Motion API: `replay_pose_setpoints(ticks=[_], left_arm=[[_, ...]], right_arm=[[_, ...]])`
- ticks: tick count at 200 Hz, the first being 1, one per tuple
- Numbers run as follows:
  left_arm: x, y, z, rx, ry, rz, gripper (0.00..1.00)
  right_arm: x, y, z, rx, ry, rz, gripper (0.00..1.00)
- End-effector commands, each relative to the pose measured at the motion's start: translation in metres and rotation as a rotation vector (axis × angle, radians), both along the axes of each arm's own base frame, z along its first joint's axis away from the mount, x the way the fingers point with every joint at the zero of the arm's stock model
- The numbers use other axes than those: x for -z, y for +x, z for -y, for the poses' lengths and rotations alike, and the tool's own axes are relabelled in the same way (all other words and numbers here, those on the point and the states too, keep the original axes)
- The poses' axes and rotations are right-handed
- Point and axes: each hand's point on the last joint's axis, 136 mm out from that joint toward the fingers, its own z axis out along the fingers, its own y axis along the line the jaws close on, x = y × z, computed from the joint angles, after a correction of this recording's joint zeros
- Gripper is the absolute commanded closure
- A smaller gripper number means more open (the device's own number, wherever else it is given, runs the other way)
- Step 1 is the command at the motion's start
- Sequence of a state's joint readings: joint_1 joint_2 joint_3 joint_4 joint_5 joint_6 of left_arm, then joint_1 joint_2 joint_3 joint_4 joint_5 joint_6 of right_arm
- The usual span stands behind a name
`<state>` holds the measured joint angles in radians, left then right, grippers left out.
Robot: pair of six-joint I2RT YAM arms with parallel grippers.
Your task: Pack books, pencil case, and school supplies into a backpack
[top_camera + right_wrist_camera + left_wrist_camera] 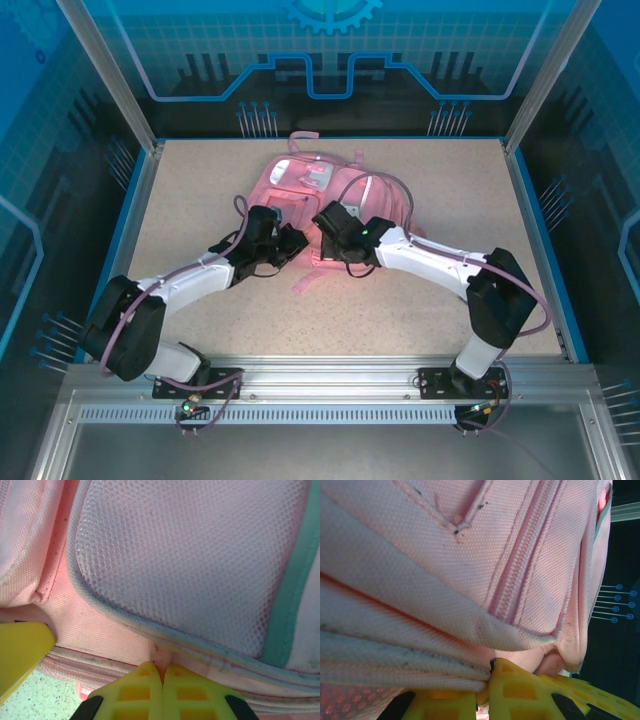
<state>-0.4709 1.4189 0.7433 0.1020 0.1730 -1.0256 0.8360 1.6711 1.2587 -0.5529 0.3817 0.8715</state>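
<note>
Now left hand [490,680] pinching backpack [470,555] fold; right hand [161,680] pressed together at its edge, catch unclear. Risk: shallow pinch slips under pull, fabric drops.

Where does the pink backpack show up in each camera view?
Top view: backpack at the middle of the table.
Left wrist: backpack across the upper frame, above the left pincer.
Right wrist: its mesh panel above the right pincer.
Shared landmark: the bag's near edge, where both pincers meet it.
</note>
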Motion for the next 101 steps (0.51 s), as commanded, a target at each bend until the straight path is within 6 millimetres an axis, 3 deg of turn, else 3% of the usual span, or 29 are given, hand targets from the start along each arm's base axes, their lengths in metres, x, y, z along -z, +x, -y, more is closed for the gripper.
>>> replay_pose_setpoints(ticks=[1,47,75,90,101], left_arm=[[-0.004,0.002,-0.019,-0.025,0.051,0.038,1.0],[0.002,0.002,-0.028,-0.039,0.061,0.026,1.0],[0.002,0.003,-0.03,-0.034,0.063,0.026,1.0],[0.001,0.003,-0.028,-0.025,0.06,0.028,1.0],[-0.001,0.003,-0.027,-0.019,0.056,0.032,1.0]], right_arm=[[0.004,-0.014,0.065,0.097,-0.231,0.012,1.0],[0.008,-0.022,0.118,0.184,-0.353,0.014,1.0],[0.001,-0.014,0.144,0.232,-0.403,0.043,1.0],[-0.005,-0.006,0.146,0.22,-0.379,0.06,1.0],[-0.01,0.001,0.124,0.109,-0.287,0.074,0.99]])
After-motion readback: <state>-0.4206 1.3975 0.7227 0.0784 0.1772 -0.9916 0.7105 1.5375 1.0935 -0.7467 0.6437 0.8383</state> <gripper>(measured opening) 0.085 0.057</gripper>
